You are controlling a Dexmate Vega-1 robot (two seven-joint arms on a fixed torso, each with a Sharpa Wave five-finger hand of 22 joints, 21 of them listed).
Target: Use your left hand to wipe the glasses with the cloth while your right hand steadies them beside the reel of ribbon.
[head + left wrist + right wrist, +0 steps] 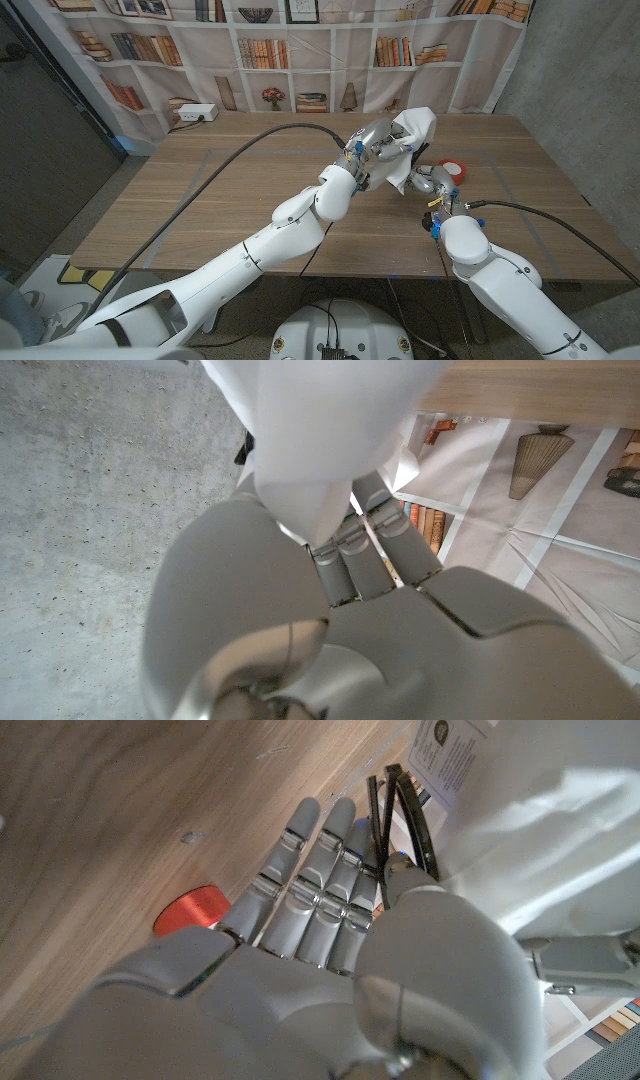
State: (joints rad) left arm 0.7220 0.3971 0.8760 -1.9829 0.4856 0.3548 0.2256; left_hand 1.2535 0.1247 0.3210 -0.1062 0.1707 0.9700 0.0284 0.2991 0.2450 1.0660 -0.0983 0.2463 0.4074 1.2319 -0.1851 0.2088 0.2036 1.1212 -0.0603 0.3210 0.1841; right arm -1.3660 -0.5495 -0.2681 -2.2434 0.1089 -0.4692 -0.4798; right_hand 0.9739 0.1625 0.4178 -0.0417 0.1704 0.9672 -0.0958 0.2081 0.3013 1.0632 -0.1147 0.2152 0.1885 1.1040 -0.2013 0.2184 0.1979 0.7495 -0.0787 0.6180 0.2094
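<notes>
While left hand grips cloth, right hand pinches glasses beside it.

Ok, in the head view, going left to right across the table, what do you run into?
White power strip at the far left edge → left hand → white cloth it holds → right hand → red reel of ribbon. The glasses are too hidden in this view to place.

cloth draped over left hand, ribbon reel on table just right of right hand
</notes>
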